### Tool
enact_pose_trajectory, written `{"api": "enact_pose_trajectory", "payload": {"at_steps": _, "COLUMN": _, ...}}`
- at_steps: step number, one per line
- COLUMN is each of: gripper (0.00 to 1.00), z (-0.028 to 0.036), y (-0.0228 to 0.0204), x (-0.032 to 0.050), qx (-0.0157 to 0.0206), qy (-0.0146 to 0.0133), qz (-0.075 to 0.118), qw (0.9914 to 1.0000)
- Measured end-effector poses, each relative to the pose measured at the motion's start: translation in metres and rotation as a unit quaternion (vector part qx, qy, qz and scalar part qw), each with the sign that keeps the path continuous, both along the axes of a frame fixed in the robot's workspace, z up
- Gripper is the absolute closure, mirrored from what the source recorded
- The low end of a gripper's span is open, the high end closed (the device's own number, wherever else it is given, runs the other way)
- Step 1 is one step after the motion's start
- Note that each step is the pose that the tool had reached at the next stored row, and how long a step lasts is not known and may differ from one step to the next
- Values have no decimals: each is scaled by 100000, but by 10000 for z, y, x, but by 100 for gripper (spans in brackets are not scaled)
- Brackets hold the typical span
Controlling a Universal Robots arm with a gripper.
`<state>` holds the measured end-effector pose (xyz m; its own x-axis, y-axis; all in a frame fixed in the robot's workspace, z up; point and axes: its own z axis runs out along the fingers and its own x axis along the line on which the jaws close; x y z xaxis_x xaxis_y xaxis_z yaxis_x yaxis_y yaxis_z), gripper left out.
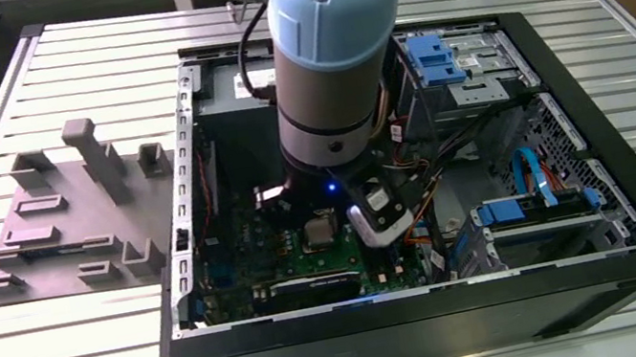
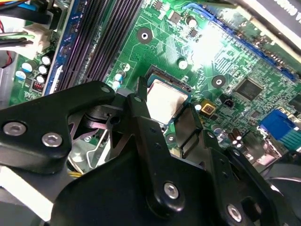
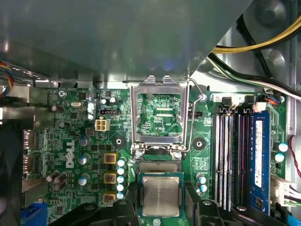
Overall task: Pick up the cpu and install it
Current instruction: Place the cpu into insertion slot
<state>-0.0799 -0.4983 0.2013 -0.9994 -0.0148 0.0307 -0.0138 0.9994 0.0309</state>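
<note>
The cpu (image 3: 161,195), a small silvery square with a thin greenish edge, hangs just over the socket (image 3: 160,165) of the green motherboard (image 3: 70,141); a strip of socket contacts shows past one edge. The socket's metal lid (image 3: 160,113) stands swung open. My gripper (image 3: 161,200) is shut on the cpu, with one black finger (image 3: 132,195) against one side and another against the opposite side. In the second wrist view the cpu (image 2: 164,100) sits between the same black fingers (image 2: 140,106). In the exterior view the cpu (image 1: 319,229) shows below the arm's wrist, inside the open computer case (image 1: 634,213).
Memory slots (image 3: 235,160) and a blue module run beside the socket. Loose yellow and black cables (image 3: 254,52) hang near the case wall. Blue drive brackets (image 1: 530,206) fill the exterior view's right of the case. A grey fixture (image 1: 66,221) with upright blocks lies on the slatted table outside the case.
</note>
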Motion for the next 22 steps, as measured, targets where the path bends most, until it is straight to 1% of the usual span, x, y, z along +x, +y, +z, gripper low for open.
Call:
{"api": "enact_pose_trajectory", "payload": {"at_steps": 3, "gripper": 53, "z": -19, "y": 0, "x": -1, "qx": 81, "qy": 1, "qz": -8, "qw": 100000}}
{"api": "enact_pose_trajectory", "payload": {"at_steps": 12, "gripper": 53, "z": -56, "y": 0, "x": -6, "qx": 92, "qy": 11, "qz": -2, "qw": 100000}}
{"api": "enact_pose_trajectory", "payload": {"at_steps": 22, "gripper": 53, "z": -69, "y": 1, "x": -8, "qx": 132, "qy": 7, "qz": -5, "qw": 100000}}
